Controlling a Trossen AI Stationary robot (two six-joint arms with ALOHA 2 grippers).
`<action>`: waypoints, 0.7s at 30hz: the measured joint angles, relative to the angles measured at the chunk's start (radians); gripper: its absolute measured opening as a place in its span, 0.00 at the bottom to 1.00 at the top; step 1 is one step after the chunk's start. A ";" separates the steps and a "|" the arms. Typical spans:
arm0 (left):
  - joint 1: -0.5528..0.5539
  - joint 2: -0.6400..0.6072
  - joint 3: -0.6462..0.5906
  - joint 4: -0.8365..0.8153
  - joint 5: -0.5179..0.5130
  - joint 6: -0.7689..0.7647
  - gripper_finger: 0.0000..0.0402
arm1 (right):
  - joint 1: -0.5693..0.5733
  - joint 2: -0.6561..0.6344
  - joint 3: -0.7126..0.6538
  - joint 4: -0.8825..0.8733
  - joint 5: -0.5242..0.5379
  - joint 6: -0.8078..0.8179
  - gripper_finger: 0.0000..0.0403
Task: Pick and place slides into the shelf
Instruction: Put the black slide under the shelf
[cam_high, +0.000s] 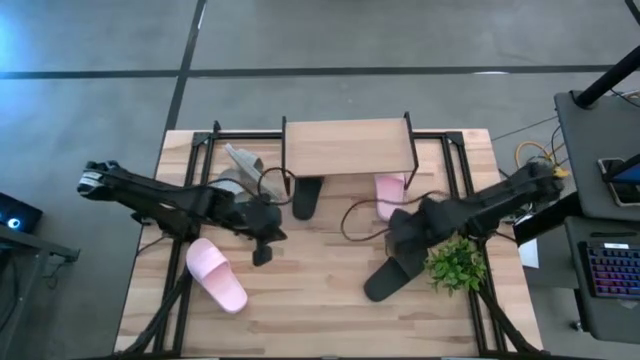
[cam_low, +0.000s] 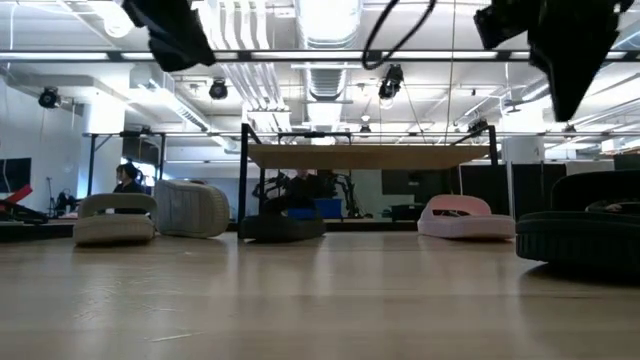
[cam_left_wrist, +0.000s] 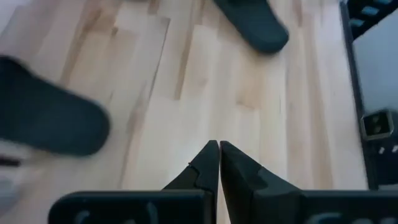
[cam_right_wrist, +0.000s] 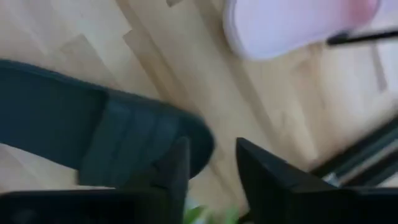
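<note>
Pale wooden tabletop (cam_high: 320, 300) carries a small wood-topped black-legged shelf (cam_high: 348, 146) at its far edge. Left claw (cam_left_wrist: 219, 163), closed and empty, hovers near a pale pink slide sandal (cam_high: 216, 274). Right claw (cam_right_wrist: 211, 163), parted and empty, hangs over a black slide sandal (cam_right_wrist: 93, 134).

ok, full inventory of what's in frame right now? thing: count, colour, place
shelf: 1, light wood top on black legs, far middle of table
black slides: 2; one under the shelf's front edge, left of centre; one at right front, beside the plant
pink slides: 2; one at left front; one under the shelf's right end
grey slides: 2, light grey; both left of the shelf, one nearer the back, one partly hidden by the left arm
plant: 1, green, right front
table: 1, light wood
keyboard: 1, backlit, side desk at right
person: 1, far in the room behind
left gripper: shut, empty, above bare table left of centre
right gripper: open, empty, above the right-front black slide
</note>
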 joint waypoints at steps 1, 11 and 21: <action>0.000 -0.019 -0.005 -0.011 0.000 0.013 0.00 | 0.019 0.037 0.030 -0.020 -0.004 0.059 0.39; -0.059 -0.275 -0.124 -0.004 0.115 0.092 0.00 | 0.089 0.431 0.376 -0.195 -0.138 0.445 0.64; -0.059 -0.500 -0.216 -0.002 0.143 0.096 0.00 | 0.103 0.665 0.525 -0.203 -0.142 0.463 0.68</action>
